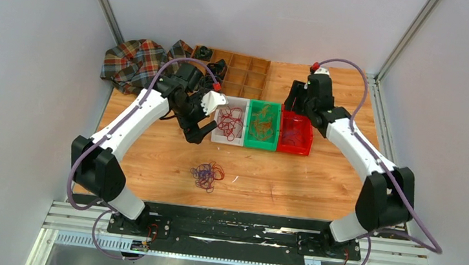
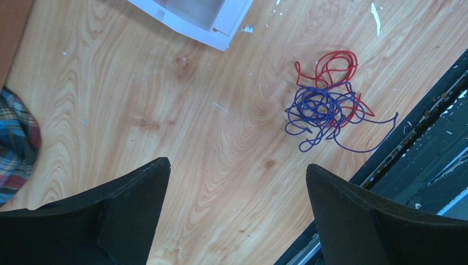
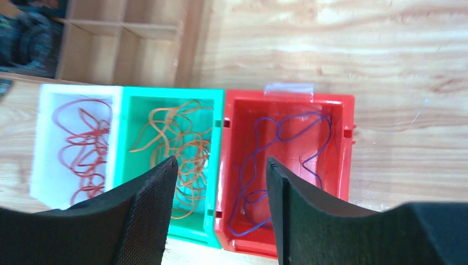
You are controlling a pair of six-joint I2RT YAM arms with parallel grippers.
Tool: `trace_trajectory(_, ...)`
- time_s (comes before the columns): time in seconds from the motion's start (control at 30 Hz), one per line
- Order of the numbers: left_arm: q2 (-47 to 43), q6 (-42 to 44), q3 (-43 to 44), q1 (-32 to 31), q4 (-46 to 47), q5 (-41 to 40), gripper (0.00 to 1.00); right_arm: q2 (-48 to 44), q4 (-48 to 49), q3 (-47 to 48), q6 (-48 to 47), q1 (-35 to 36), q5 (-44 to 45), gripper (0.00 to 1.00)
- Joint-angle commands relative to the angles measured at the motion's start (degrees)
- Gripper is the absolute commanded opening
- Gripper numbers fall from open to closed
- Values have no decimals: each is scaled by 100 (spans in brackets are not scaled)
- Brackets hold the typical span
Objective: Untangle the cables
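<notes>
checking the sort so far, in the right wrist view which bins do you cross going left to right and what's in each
white bin with red cables → green bin with orange cables → red bin with a purple cable

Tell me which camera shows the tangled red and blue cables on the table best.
The left wrist view: the tangle lies large and unobstructed, individual red and blue strands traceable. The top external view shows the tangle only as a small knot. The right wrist view misses it.
</notes>
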Motion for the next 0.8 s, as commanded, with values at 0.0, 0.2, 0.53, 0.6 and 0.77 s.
trace_trajectory(0.0,8,-27,-323,-2,347,-80,98,-526,-391,109,3,-46,-111,61)
trace_trajectory(0.2,-251,-29,-828,6,987,73,98,-1210,-441,-372,74,9,-189,67)
trace_trajectory(0.53,-12,235,-1833,6,1775,642,95,-2536,436,-2071,-9,1344,-54,72)
trace_trajectory(0.6,-138,494,-2032,4,1670,717,93,-2774,510,-2346,-17,1488,-14,72)
trace_trajectory(0.77,-441,497,-2684,1,1712,516,92,-3209,783,-2918,0,1869,341,72)
